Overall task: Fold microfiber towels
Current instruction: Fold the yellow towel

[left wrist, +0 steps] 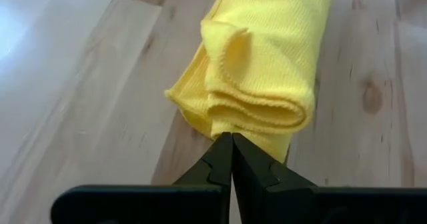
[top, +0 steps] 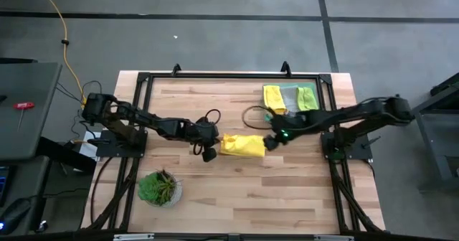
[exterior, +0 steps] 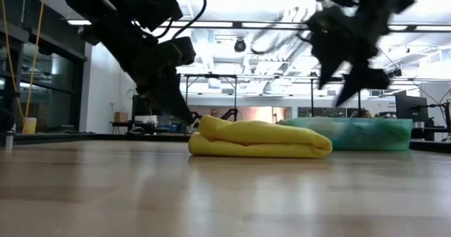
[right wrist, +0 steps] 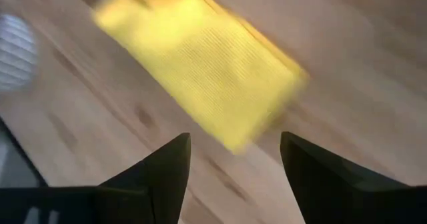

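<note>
Folded into a thick bundle, the yellow towel [exterior: 257, 140] lies near the middle of the counter [top: 251, 191]. At its left end the left gripper [left wrist: 231, 144] has its jaws pressed shut, tips just at the towel's rolled edge, with no cloth visibly pinched. The right gripper [right wrist: 233, 159] hangs just above the towel's right end, jaws spread and empty. More towels [top: 288, 97], yellow and pale green, lie toward the far right corner; a potted plant [top: 159, 187] stands near the front left corner. The folds look loose, so the layers could spring open once unsupported. The closed left jaws could also drag the bundle askew if they catch the edge while moving.
</note>
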